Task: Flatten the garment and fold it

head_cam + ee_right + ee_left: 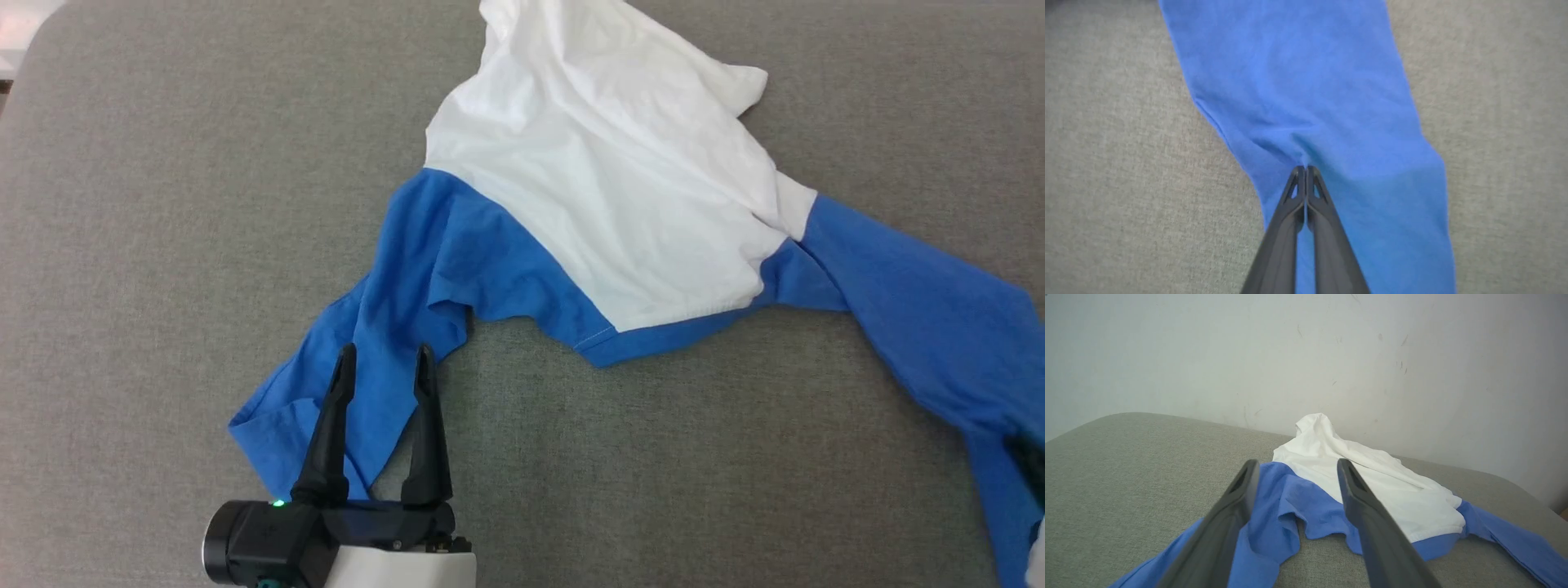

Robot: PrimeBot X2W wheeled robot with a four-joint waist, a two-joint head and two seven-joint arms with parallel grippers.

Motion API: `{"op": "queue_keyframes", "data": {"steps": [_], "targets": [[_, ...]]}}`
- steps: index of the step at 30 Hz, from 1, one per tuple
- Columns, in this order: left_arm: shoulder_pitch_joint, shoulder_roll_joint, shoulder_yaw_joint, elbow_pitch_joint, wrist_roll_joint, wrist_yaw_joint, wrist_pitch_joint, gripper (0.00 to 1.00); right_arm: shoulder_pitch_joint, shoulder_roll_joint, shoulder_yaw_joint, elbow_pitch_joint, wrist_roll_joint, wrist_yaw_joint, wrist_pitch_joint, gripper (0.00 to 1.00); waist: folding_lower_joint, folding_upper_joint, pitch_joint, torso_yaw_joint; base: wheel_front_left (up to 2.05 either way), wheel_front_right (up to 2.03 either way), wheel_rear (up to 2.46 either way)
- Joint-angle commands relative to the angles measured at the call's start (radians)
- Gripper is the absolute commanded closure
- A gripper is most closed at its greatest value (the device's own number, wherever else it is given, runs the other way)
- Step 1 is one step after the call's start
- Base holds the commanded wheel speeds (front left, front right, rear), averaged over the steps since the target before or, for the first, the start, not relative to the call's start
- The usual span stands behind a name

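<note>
Right wrist view — right gripper (1305,167) pinched onto the blue garment (1306,81) — left gripper (386,349) wide over a sleeve.

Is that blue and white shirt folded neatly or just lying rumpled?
Rumpled, not folded: the garment lies bunched on the grey surface, white body creased, blue sleeves trailing sideways.

Plain white on the body of the garment (620,188); royal blue on its sleeves, shoulders and neck edge, with pale stitching along the blue hem. Mid-grey with a fine woven fleck on the bench (163,204). Matte black on the left end effector (386,353), with a small green light (278,503) at its base and a white forearm (400,567) behind. Dark grey on the right end effector (1305,168), set against solid blue cloth. Off-white, flecked with faint dark scuffs, on the wall (1306,355).
</note>
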Motion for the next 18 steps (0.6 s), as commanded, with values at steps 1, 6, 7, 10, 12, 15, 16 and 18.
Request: {"op": "queue_keyframes", "data": {"steps": [1,6,7,10,12,15,16,18], "targets": [[-0.005,-0.003,0.004,-0.004,0.006,-0.008,-0.005,0.00,-0.025,0.002,-0.019,-0.019,0.004,-0.001,-0.013,1.00,-0.0001,-0.0001,-0.006,-0.006,0.00,0.00,0.00],[-0.005,-0.011,0.012,-0.010,0.002,-0.008,-0.005,0.00,-0.086,-0.017,-0.109,-0.156,0.060,-0.001,-0.011,1.00,-0.0001,-0.0001,-0.005,-0.017,0.00,0.00,0.00],[-0.007,-0.012,0.012,-0.012,0.001,-0.008,-0.005,0.00,-0.106,-0.025,-0.132,-0.188,0.072,-0.001,0.000,1.00,-0.0001,-0.0001,-0.001,-0.020,0.00,0.00,0.00],[-0.014,-0.016,0.008,-0.018,0.002,-0.007,-0.005,0.00,-0.189,-0.076,-0.184,-0.254,0.094,-0.001,0.048,1.00,-0.0001,-0.0001,0.017,-0.025,0.00,0.00,0.00],[-0.023,-0.018,0.004,-0.020,0.004,-0.007,-0.005,0.00,-0.262,-0.125,-0.200,-0.260,0.108,-0.001,0.088,1.00,-0.0001,-0.0001,0.036,-0.028,0.00,0.00,0.00],[-0.042,-0.020,-0.011,-0.018,0.011,-0.010,-0.005,0.00,-0.405,-0.209,-0.223,-0.199,0.111,-0.001,0.137,1.00,-0.0001,-0.0001,0.067,-0.020,0.00,0.00,0.00],[-0.049,-0.020,-0.017,-0.017,0.014,-0.010,-0.005,0.00,-0.453,-0.247,-0.224,-0.161,0.103,-0.001,0.144,1.00,-0.0001,-0.0001,0.077,-0.014,0.00,0.00,0.00],[-0.061,-0.021,-0.027,-0.014,0.019,-0.009,-0.005,0.00,-0.547,-0.320,-0.211,-0.079,0.081,-0.001,0.149,1.00,-0.0001,-0.0001,0.100,-0.002,0.00,0.00,0.00]]}}
